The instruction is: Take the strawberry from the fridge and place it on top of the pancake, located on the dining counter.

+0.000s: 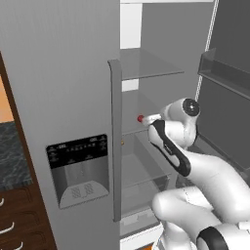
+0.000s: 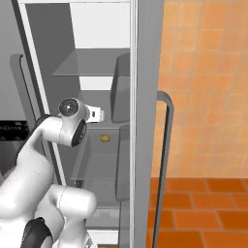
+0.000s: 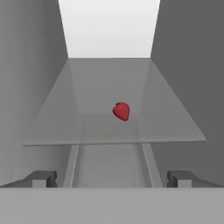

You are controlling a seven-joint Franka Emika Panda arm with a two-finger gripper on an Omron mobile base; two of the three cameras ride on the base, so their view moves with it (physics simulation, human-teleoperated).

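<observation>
Reaching into the open fridge [image 1: 73,73], nothing in my grasp.

My gripper [image 3: 112,178] has its jaws spread fully wide and empty, short of the front edge of a glass shelf [image 3: 166,118]; the strawberry [image 3: 121,111] lies on that shelf, ahead and apart from my fingertips [image 3: 41,178].

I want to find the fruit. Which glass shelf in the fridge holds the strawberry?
The middle glass shelf, level with the open gripper, holds the strawberry. The shelf above looks bare; the lower shelf carries a small yellowish item.
</observation>
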